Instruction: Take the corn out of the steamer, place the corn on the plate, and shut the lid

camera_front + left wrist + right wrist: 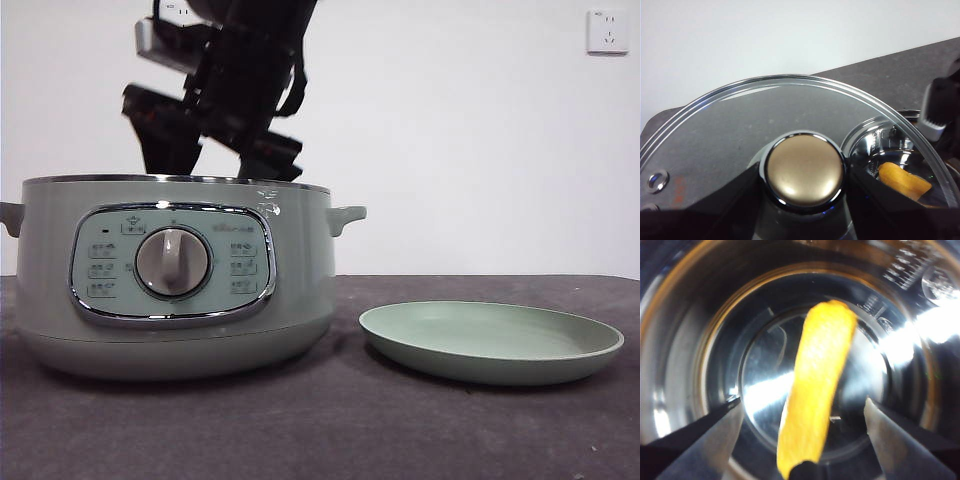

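The steamer (170,290) stands at the left of the table with no lid on it. My right gripper (215,160) reaches down into it from above. In the right wrist view this gripper (801,402) is open, its jaws standing on either side of the yellow corn (817,385), which lies on the shiny pot bottom. My left gripper (804,177) is shut on the knob (804,167) of the glass lid (740,120) and holds it beside the pot. Through the glass the corn (904,181) shows inside the steamer. The pale green plate (490,365) sits to the right of the steamer.
A dark grey table (400,430) carries everything, with a white wall behind and a socket (607,31) high at the right. The steamer's side handle (345,215) juts toward the plate.
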